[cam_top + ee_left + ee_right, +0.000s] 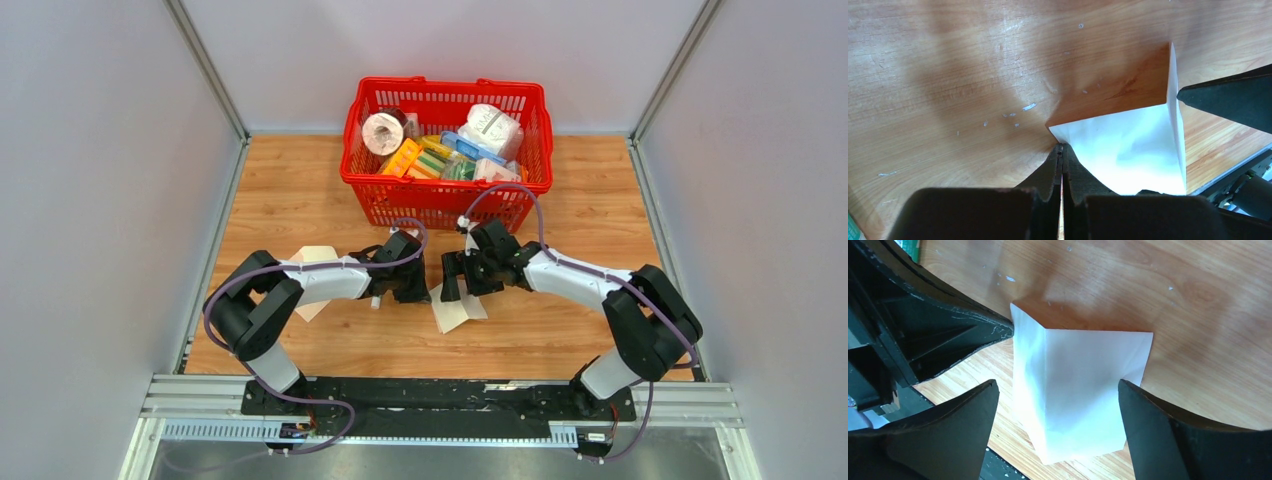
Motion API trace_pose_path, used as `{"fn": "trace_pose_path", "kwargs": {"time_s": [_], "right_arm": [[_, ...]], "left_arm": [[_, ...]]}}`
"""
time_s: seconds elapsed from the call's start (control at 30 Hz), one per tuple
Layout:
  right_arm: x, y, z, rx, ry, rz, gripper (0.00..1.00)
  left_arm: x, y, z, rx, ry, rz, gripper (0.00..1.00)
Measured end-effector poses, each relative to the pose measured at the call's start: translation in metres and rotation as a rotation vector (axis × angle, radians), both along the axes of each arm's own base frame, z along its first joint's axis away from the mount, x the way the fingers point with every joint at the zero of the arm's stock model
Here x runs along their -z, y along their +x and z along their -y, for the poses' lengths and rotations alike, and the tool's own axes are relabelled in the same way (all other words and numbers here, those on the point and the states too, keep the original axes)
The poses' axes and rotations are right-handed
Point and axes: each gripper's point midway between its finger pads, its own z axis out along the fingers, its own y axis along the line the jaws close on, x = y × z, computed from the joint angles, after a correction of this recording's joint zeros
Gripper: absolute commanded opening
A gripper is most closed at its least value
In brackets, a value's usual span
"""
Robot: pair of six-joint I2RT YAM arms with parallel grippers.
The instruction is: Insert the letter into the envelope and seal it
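Observation:
The letter is a plain white sheet on the wooden table between my two grippers. My left gripper is shut, its tips pinching the letter at a corner. That side of the sheet is bent up along a crease. My right gripper is open, its fingers astride the letter and not touching it. The tan envelope lies on the table to the left, mostly hidden under my left arm.
A red basket filled with groceries stands at the back centre, just beyond both grippers. Grey walls close in the table on the left and right. The black rail with the arm bases runs along the near edge.

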Motion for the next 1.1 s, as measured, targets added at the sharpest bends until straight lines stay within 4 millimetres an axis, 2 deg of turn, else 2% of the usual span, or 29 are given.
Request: {"fn": "trace_pose_path", "kwargs": {"time_s": [0.4,0.67,0.83,1.1], "right_arm": [[0.003,0.003,0.006,0.016,-0.145,0.066,1.00],[0.011,0.006,0.014,0.043,-0.229,0.088,1.00],[0.021,-0.003,0.010,0.016,-0.216,0.030,1.00],[0.013,-0.014,-0.012,-0.017,-0.102,-0.029,1.00]], "left_arm": [[0.000,-0.001,0.001,0.007,-0.006,-0.004,0.00],[0.000,-0.001,0.002,0.007,-0.007,-0.004,0.00],[0.000,-0.001,0.002,0.007,-0.007,-0.004,0.00],[0.000,-0.001,0.002,0.007,-0.007,-0.004,0.00]]}}
